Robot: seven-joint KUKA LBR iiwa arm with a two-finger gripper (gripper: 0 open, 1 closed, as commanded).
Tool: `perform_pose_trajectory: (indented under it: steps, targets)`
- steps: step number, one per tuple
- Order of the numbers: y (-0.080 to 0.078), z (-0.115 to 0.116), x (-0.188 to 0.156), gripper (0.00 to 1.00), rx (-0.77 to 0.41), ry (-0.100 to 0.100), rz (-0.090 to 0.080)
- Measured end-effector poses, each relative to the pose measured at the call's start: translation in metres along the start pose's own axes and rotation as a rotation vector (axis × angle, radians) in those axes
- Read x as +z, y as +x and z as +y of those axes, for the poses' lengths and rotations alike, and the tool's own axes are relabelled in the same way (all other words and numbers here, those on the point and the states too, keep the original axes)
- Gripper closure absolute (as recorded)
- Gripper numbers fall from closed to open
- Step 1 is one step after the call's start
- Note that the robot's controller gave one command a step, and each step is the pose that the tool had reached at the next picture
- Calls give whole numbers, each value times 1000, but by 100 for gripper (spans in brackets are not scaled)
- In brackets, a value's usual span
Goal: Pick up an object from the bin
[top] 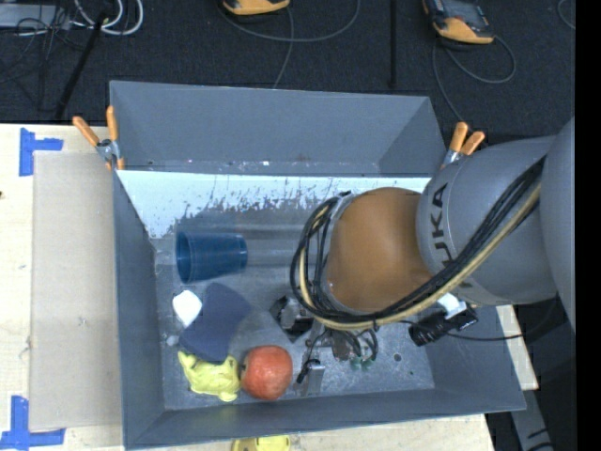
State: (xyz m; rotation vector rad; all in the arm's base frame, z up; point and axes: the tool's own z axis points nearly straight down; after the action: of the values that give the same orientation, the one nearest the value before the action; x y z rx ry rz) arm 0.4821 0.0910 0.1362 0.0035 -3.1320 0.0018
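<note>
A blue cup [211, 255] lies on its side at the left of the bin [272, 125]. Toward the front from it, a small white block [187, 305] touches a dark blue pad [218, 322], and a crumpled yellow toy [211, 374] lies at the pad's near edge. Cables [319, 26] trail over the dark floor behind the bin, and a pale worktop [70, 289] flanks its left.

Robotics laboratory: an industrial arm [507, 224] reaches into a grey metal bin [282, 130] on a wooden surface [66, 280]. Loose cables [117, 7] lie across the dark floor [188, 50].

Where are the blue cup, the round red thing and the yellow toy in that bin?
blue cup [214, 256]: camera view, its side wall.
round red thing [268, 372]: camera view, its rounded middle.
yellow toy [212, 377]: camera view, its lumpy body.
</note>
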Motion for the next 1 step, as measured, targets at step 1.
perform_pose_trajectory:
  steps: [1]
  targets:
    - [-2,0,-4,0,3,-1,-8]
